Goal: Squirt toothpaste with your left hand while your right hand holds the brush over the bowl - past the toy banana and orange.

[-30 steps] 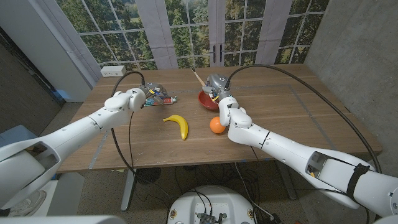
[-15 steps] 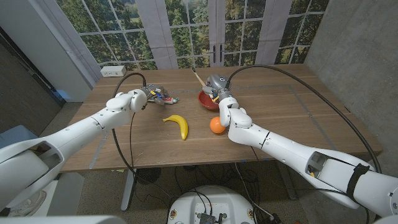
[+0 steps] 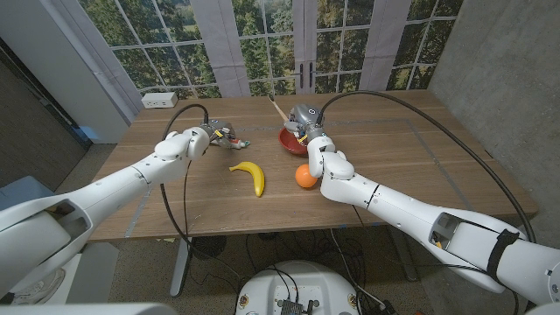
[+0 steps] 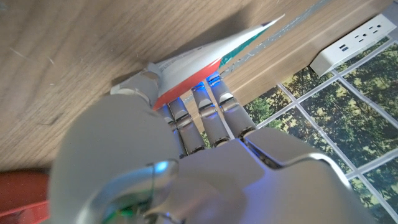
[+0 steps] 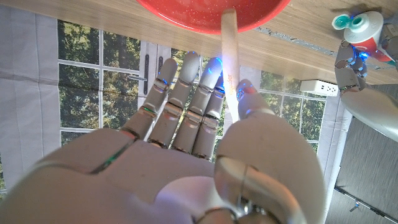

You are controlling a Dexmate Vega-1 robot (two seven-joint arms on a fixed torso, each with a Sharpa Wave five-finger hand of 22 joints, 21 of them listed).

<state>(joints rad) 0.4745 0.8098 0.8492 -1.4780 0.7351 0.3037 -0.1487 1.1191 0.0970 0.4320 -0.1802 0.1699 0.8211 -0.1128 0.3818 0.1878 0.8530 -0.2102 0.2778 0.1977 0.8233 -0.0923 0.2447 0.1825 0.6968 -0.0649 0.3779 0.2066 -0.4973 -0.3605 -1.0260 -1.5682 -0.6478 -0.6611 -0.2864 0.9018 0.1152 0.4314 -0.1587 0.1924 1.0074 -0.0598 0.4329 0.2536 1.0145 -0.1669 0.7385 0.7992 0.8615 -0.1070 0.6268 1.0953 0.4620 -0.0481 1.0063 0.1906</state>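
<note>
My left hand (image 3: 213, 136) grips a white, red and green toothpaste tube (image 4: 205, 53) above the table, its capped end (image 3: 246, 142) pointing toward the red bowl (image 3: 287, 141). A gap of table still lies between the tube and the bowl. My right hand (image 3: 304, 119) holds the pale toothbrush (image 5: 229, 50) beside the bowl's far rim. In the right wrist view the brush reaches over the bowl (image 5: 211, 12), and the tube's teal cap (image 5: 364, 26) faces it, held by the left hand (image 5: 367, 93). The toy banana (image 3: 251, 174) and orange (image 3: 304, 176) lie nearer me.
A white power strip (image 3: 159, 100) sits at the table's far left corner, also seen in the left wrist view as a power strip (image 4: 354, 42). A black cable (image 3: 420, 109) arcs over the table's right side. Windows stand behind the table.
My left hand has closed around the toothpaste tube, which has hardly moved. The right hand, brush, banana and orange have stayed put.
</note>
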